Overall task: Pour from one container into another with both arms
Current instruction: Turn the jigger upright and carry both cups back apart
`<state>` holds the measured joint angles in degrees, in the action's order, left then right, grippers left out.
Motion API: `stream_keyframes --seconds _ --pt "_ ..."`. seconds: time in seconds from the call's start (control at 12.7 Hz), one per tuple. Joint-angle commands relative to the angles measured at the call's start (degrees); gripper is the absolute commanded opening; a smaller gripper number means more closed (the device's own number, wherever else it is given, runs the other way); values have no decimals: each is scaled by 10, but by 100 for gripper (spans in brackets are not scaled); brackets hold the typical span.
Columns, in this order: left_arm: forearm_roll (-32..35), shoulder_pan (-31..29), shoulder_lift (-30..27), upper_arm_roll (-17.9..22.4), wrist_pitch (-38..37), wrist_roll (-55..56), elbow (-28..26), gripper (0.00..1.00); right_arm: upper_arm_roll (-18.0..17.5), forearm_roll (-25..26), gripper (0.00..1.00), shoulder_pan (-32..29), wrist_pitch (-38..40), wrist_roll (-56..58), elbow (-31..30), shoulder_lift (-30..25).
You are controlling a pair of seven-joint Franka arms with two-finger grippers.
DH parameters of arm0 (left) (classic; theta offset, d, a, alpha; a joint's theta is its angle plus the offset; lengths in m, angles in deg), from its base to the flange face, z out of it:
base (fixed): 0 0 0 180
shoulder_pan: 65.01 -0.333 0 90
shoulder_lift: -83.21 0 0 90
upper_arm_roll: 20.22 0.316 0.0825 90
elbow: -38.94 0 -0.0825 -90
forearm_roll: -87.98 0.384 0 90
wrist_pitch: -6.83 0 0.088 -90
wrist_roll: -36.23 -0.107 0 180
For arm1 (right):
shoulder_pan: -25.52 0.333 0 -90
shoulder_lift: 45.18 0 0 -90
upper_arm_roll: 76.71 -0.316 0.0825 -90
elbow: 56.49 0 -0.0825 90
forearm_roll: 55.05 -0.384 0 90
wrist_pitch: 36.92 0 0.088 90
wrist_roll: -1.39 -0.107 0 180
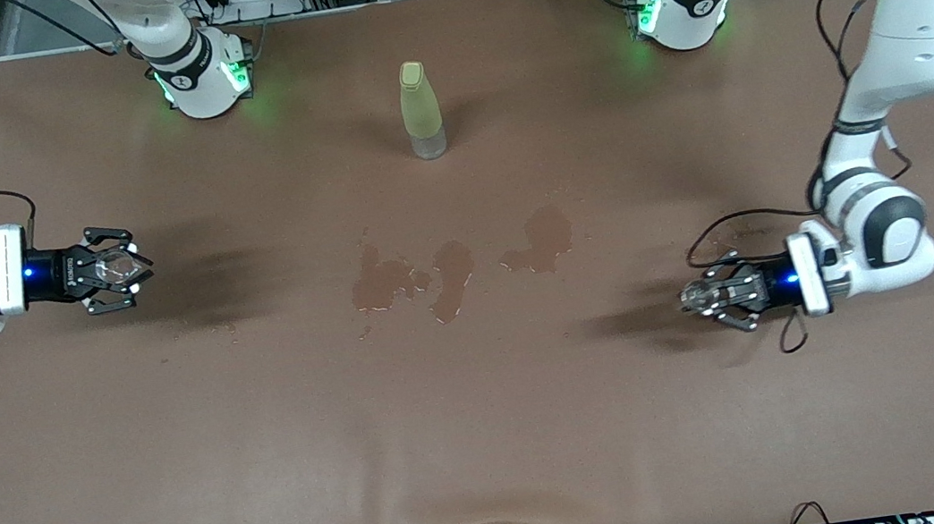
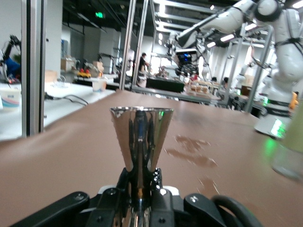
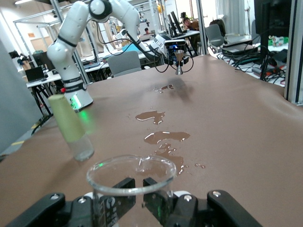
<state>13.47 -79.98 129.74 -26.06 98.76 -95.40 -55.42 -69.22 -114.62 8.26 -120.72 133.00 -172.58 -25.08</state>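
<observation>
Holding both vessels clear of the table [image 1: 490,439], I worked across the front view from the right arm's end. My right gripper [image 1: 127,270] was clamped shut on a clear glass cup [image 1: 114,269], mouth upward as seen in the right wrist view [image 3: 131,173], over the brown cover at that end. Midway along the table, wet patches [image 1: 415,280] marked the cover, and a pale green bottle [image 1: 420,110] stood upright, farther from the front camera than the patches and untouched. My left gripper [image 1: 700,297] was closed on a metal cone-shaped cup [image 1: 694,297], its long axis vertical and its wide mouth up [image 2: 141,137], over the left arm's end. The two vessels were well apart, facing each other along the table's length. I judged that the pouring was done and both vessels were to be set down at their own ends.
</observation>
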Motion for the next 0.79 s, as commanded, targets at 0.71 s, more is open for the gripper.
stream_keyframes --seconds 0.71 --pt "95 -96 62 -8 -76 -102 -7 0 -7 3 0 -39 25 246 134 211"
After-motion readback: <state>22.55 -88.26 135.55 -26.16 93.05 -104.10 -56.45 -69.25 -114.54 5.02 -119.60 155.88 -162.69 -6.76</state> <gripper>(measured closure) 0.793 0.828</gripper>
